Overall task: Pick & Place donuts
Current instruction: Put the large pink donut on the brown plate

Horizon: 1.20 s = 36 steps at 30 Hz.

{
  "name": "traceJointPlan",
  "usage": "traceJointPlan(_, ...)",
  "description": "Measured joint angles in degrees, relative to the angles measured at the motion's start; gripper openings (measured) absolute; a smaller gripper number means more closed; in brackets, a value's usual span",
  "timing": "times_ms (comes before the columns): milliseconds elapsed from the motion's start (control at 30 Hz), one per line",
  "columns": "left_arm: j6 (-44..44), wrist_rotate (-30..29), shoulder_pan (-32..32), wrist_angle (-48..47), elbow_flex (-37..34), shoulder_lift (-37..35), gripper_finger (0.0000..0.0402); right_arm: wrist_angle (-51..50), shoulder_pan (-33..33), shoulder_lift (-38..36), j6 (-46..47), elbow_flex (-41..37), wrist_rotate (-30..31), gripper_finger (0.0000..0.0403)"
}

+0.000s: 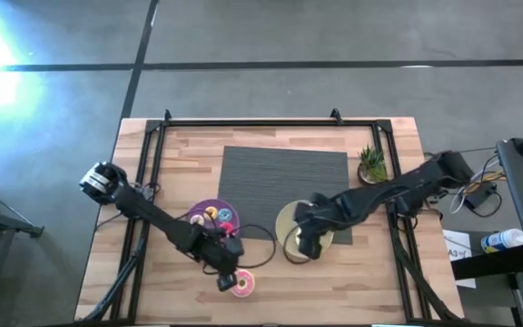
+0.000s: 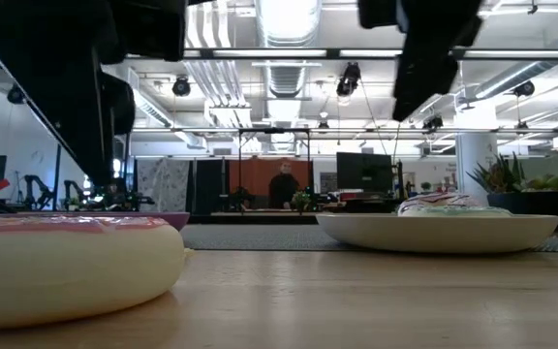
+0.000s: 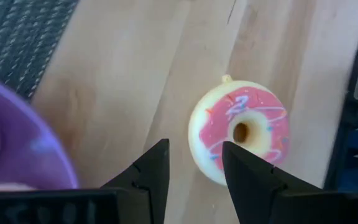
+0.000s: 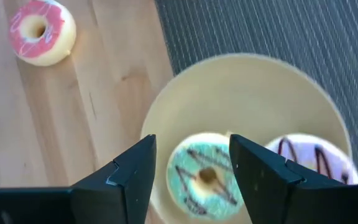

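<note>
Pink donut apparently beside purple plate.

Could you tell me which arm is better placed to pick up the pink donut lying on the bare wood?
Left. The left gripper hangs open right beside the pink donut, while the right gripper is open over the green donut on the pale-yellow plate.

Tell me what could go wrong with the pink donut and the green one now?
The left gripper is open beside the pink donut, not around it. Closing there, one finger might just push the donut across the wooden table.

The right gripper is open above the green donut, which lies next to the white streaked donut on the pale-yellow plate. Coming down, a finger could bump the white one or tip the plate.
</note>
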Motion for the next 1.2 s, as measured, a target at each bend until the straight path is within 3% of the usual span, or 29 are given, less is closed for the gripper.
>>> traceJointPlan(400, 3.3, 1.53, -0.32, 0.44, 4.64, 7.02, 0.0122, 2.23, 7.45, -7.7, 10.22, -8.89, 3.87, 0.0194)
traceJointPlan(1000, 1.18, 4.32, -0.02, 3.74, 4.73, 11.51, 0.0121, 3.2, 9.41, -7.89, 10.68, -9.4, 6.73, 0.0194)
traceJointPlan(1100, 1.49, 3.56, 0.07, 3.73, 4.73, 11.5, 0.0102, 3.25, 9.41, -7.89, 10.68, -9.4, 6.98, 0.0194)
traceJointPlan(1200, 3.25, 2.89, 0.53, 3.65, 4.77, 11.28, 0.0057, 3.24, 9.43, -7.92, 10.89, -9.4, 8.39, 0.0194)
